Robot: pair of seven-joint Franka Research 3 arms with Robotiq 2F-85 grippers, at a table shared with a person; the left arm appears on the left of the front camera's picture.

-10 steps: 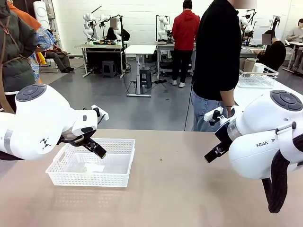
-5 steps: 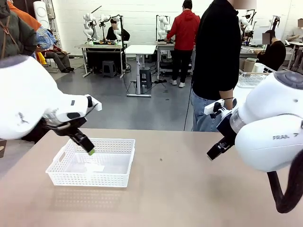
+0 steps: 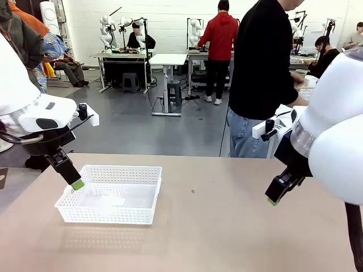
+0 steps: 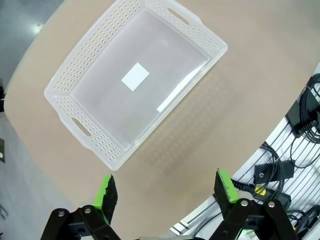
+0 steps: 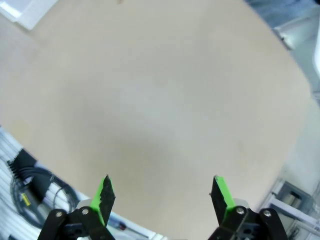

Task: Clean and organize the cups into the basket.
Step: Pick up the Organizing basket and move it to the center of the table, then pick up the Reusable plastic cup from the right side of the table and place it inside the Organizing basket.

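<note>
Left gripper [image 3: 76,183]: jaws spread wide, nothing between the green pads [image 4: 106,187]; it touches nothing.
Left gripper, place: hanging over the left short end of the basket [image 3: 108,215], tip pointing down and to the right.
Basket from left wrist: the basket [image 4: 75,67] lies ahead of the fingers and slantwise, its nearest corner just above the left finger; a white label [image 4: 135,77] lies on its floor, and nothing else is in it.
Right gripper [image 3: 273,199]: jaws just as wide and holding nothing [image 5: 162,192]; it hangs over bare table [image 5: 150,100], well apart from the basket.
Open room: the tan table [image 3: 215,226] is bare between the basket and the right gripper.
Edges: the basket sits near the table's left edge, towards the far side; cables [image 4: 300,150] hang beyond the near edge.
Far side: a person in a black top [image 3: 264,62] stands at the table's far right.
</note>
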